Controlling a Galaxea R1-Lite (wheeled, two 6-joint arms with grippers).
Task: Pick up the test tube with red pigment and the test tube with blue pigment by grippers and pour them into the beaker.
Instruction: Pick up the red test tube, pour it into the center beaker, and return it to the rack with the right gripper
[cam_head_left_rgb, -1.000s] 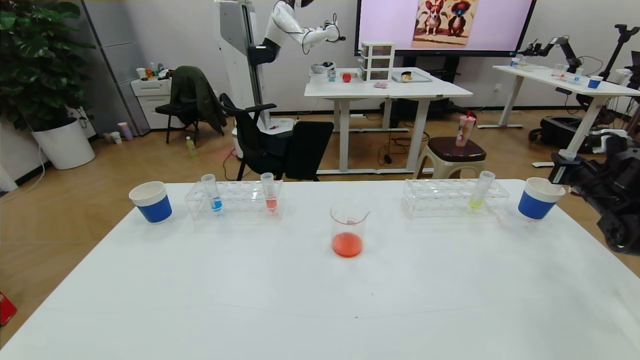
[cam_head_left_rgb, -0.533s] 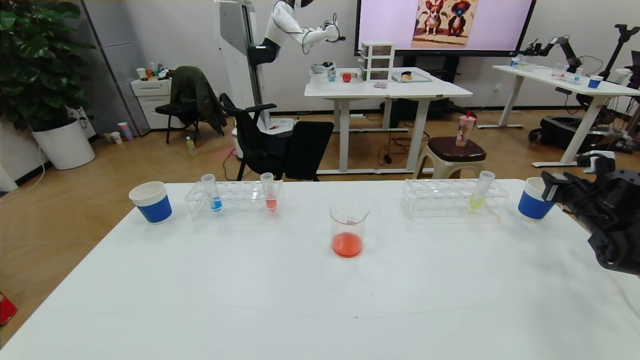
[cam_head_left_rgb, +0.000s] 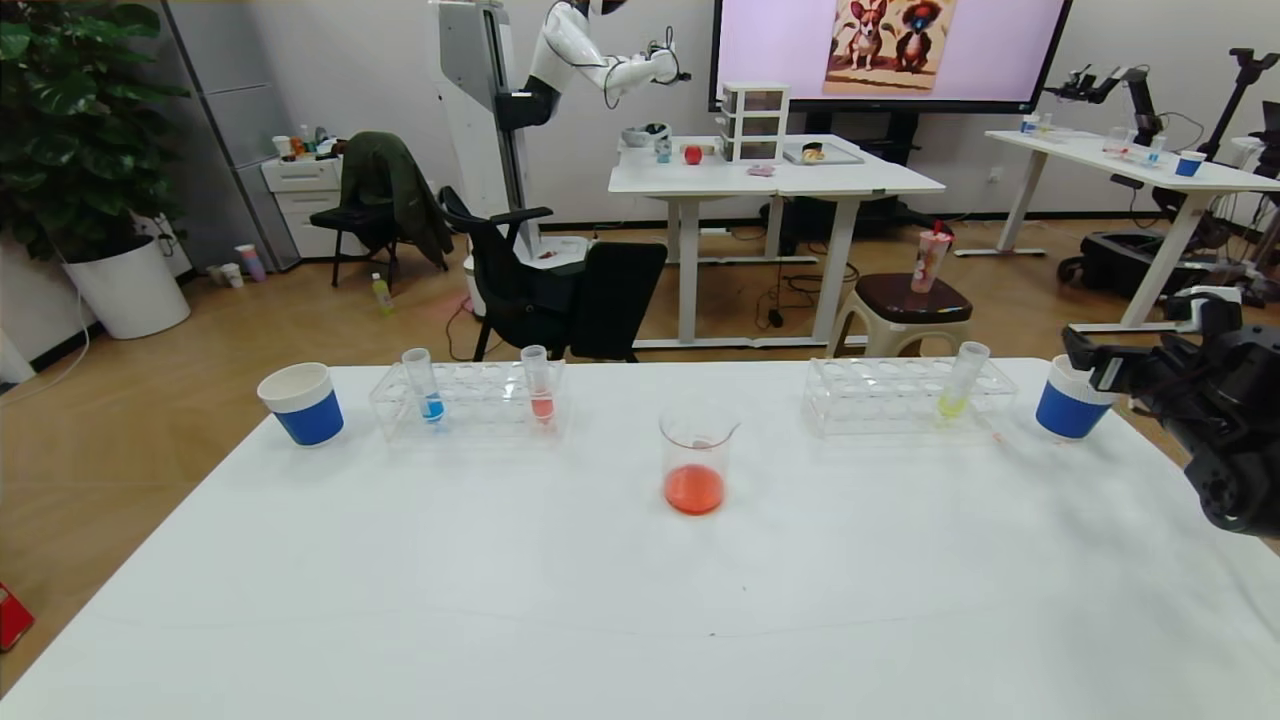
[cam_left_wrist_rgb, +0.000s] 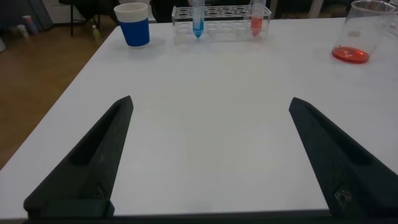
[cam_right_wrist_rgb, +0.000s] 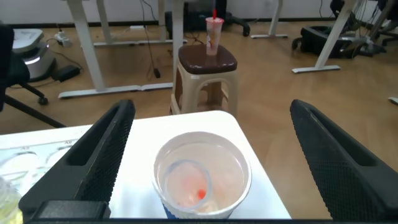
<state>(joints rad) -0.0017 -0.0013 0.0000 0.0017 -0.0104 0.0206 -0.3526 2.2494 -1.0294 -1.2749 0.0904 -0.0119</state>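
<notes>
On the table (cam_head_left_rgb: 500, 600): one beaker (cam_head_left_rgb: 696, 458); two cups (cam_head_left_rgb: 302, 403); three filled tubes (cam_head_left_rgb: 538, 385); both grippers' fingers (cam_right_wrist_rgb: 106, 155) wide.

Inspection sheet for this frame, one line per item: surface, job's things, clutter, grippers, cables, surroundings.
Surface: white table.
Job's things: beaker holds red liquid; blue tube and red tube stand in left rack.
Clutter: yellow tube in right rack; left cup; right cup holds a discarded tube.
Grippers: right gripper open above right cup; left gripper open over bare table.
Cables: nothing seen on table.
Surroundings: stool, desks.
</notes>
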